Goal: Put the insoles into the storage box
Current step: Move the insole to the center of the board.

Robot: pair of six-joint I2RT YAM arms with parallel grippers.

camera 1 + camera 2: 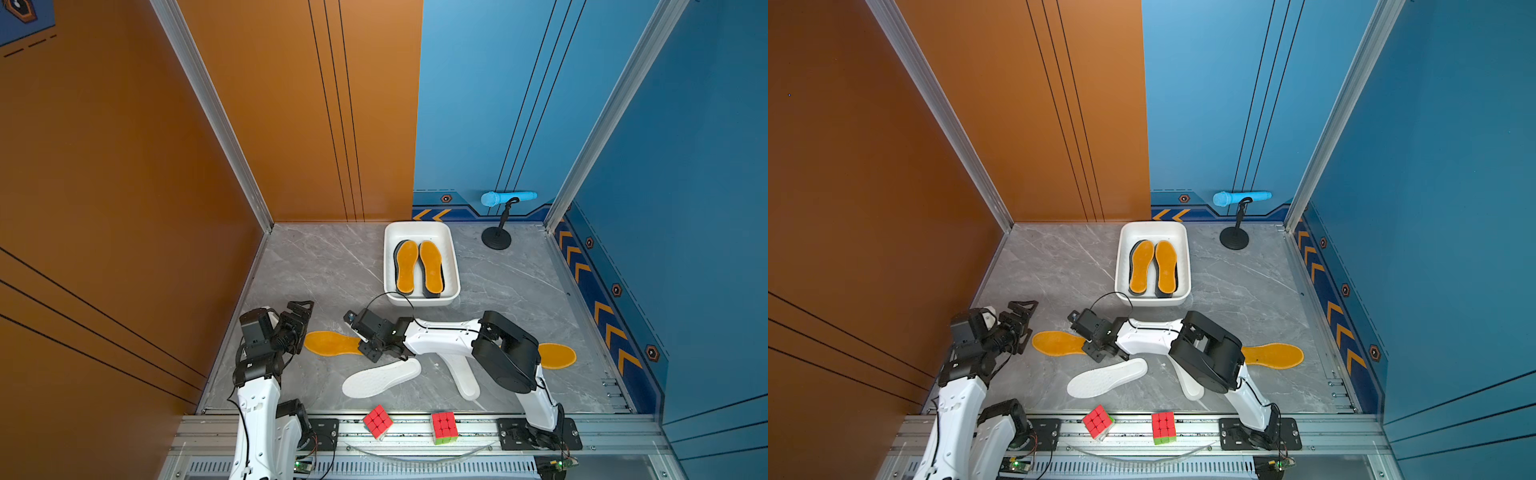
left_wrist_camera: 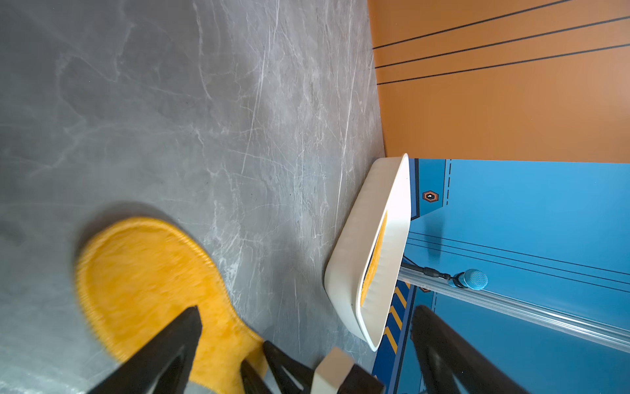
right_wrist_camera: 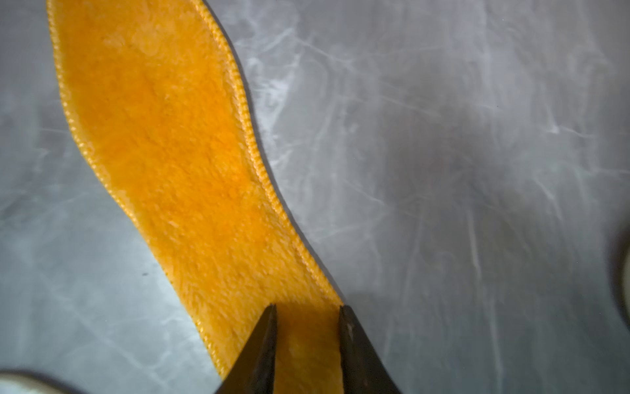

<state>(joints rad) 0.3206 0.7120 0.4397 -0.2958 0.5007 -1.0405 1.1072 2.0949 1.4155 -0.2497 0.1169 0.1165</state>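
The right pincer (image 3: 306, 310) sits on one end of an orange pad (image 1: 332, 343), which lies flat across the table (image 1: 316, 266) with its long side running off toward the wide-open, empty left pincer (image 1: 300, 318); the right jaws are narrow, and I cannot tell if they hold it. The white box (image 1: 424, 300) is near, farther back. I count four orange pads, two in the box on dark ones (image 1: 433, 294), two outside, and two white pads (image 1: 380, 378).

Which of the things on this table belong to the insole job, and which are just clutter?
For the job:
storage box
orange insoles already inside it
loose orange insoles
loose white insoles

Just lying about:
puzzle cubes
blue microphone on its stand
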